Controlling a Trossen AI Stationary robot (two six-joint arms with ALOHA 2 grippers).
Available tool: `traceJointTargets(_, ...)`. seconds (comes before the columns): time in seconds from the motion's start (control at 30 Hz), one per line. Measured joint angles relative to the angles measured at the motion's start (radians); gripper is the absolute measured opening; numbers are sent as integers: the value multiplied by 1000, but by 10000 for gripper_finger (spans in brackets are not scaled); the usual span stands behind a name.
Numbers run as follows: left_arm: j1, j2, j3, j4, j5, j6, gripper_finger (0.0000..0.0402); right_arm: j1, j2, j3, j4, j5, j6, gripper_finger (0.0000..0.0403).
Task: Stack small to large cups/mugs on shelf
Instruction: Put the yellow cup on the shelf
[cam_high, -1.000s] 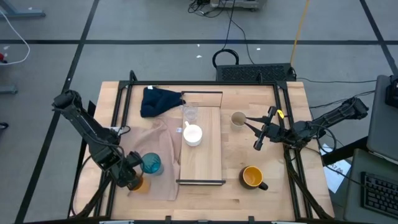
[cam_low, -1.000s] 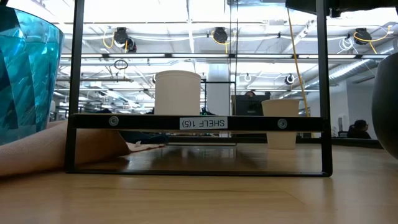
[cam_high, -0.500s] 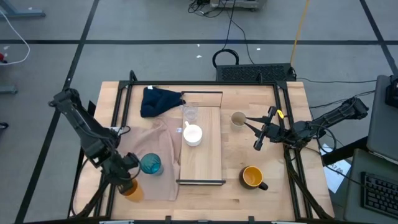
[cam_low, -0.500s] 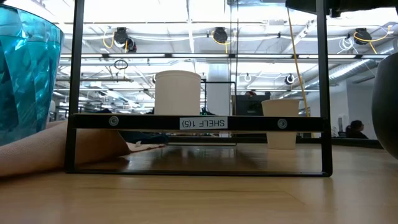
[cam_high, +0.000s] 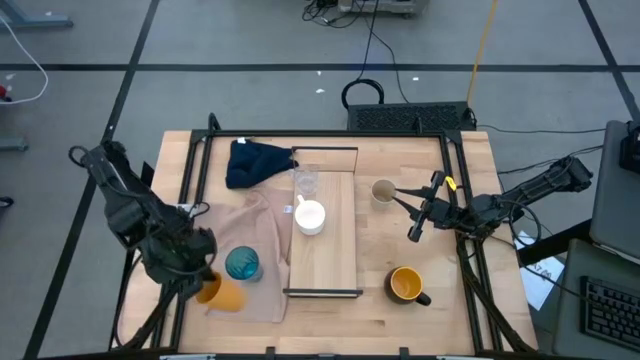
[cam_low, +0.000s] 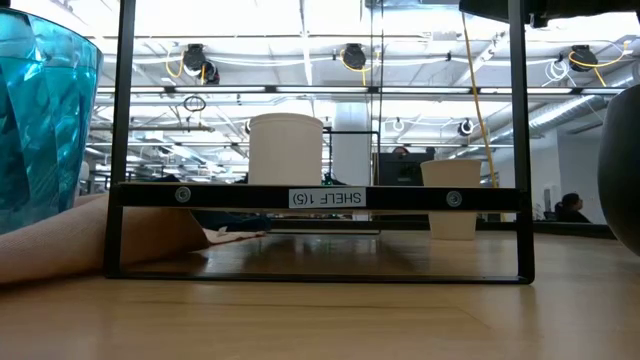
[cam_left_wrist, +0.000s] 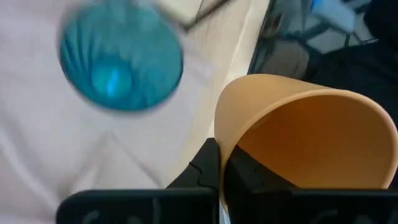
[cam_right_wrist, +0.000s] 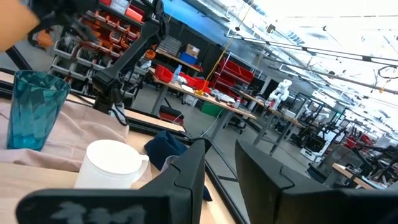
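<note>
My left gripper (cam_high: 200, 283) is shut on the small orange cup (cam_high: 224, 293), which hangs tilted above the beige cloth (cam_high: 250, 225) at the table's near left. The teal ribbed tumbler (cam_high: 242, 263) stands on the cloth beside it. The clear glass (cam_high: 306, 181) and the white mug (cam_high: 310, 215) stand on the far half of the shelf (cam_high: 335, 255). On the table right of the shelf stand the beige-grey cup (cam_high: 382, 191) and the dark-handled orange mug (cam_high: 405, 285). My right gripper (cam_right_wrist: 221, 163) hovers open at the right, touching nothing. My left gripper pinches the orange cup's wall at the rim (cam_left_wrist: 219, 140), one finger (cam_left_wrist: 245, 173) inside the cup and the other (cam_left_wrist: 207, 165) outside. The fingers slant down from above. The cup is lifted clear of the cloth and tilted over, its mouth turned sideways.
A dark blue cloth (cam_high: 255, 162) lies bunched at the far left, by the shelf's far end. Black frame rails (cam_high: 190, 170) run along the table's left and right edges. The shelf's near half is bare wood.
My left gripper has risen from the cloth with the orange cup and has rolled at the wrist. The cup, upright low on the cloth before, now hangs higher and tipped onto its side. The teal tumbler has stayed in place.
</note>
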Motion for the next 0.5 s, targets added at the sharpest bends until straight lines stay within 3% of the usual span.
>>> traceJointTargets(0.27,90,4,187,-178,-158,246,2,0,0,0,0,0,19,82)
traceJointTargets(0.5,354,57,245,-254,-183,597,2,0,0,0,-11,0,21,82)
